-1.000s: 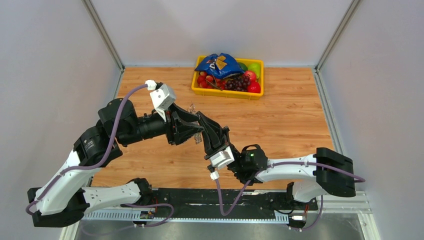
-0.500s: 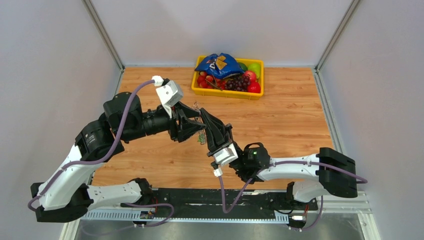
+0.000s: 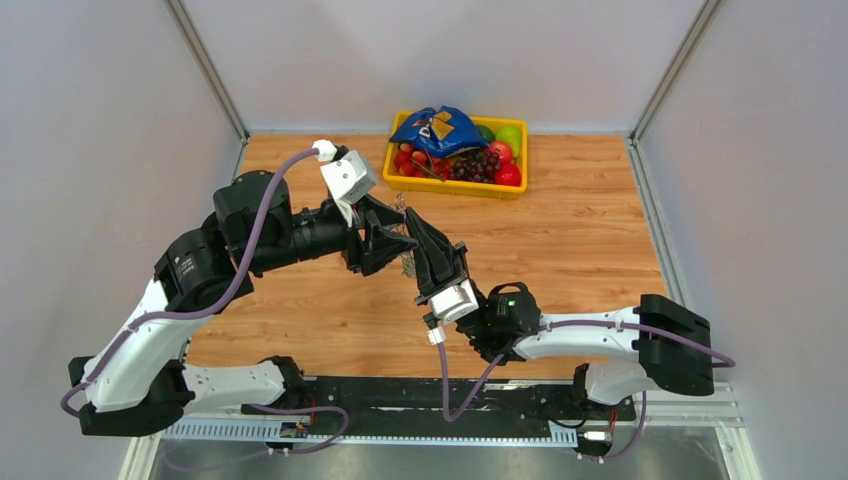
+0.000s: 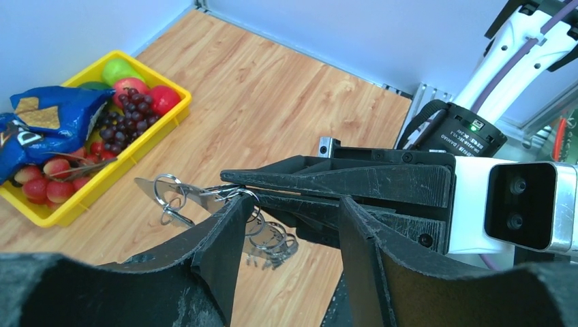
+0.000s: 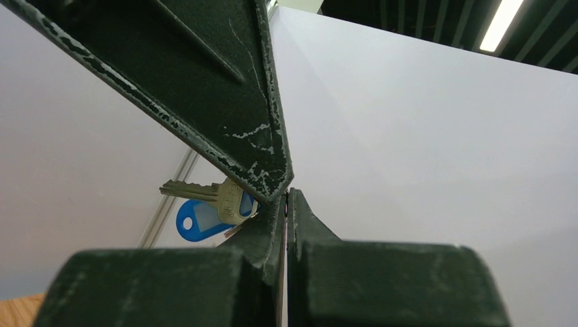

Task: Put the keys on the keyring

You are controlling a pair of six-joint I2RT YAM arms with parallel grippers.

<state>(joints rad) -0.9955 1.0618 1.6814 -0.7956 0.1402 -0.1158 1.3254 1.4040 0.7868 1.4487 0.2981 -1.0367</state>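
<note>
- The two arms stood at the near edge of the worktop (image 3: 580, 250). Both reached in and met over its middle.
- The right pincer (image 5: 286, 196) was shut tight. Its tips pinched the keys (image 4: 153, 188) by one flat silver key, which stuck out past the tips.
- A blue key (image 5: 198, 219) tag peeked out from behind one of its fingers.
- The ring (image 4: 271, 240) hung just under that pincer in a loose bunch of wire loops. It was up in the air and did not touch the worktop.
- I think it was held high so the loops could hang free and be easy to get at.
- The left pincer (image 4: 294, 204) was open and had nothing in it. Its two fingers stood apart and faced the side of the right pincer, just beside the hanging loops.
- I think it was open like that so it could take hold of a loop or a key while the other pincer kept the bunch from moving.
- I could not tell which keys were on the ring and which were not.
- Far at the back sat a yellow tray (image 3: 455, 187) with fruit and a blue bag (image 3: 440, 128). It was well apart from the pincers and looked like no part of this job.
</note>
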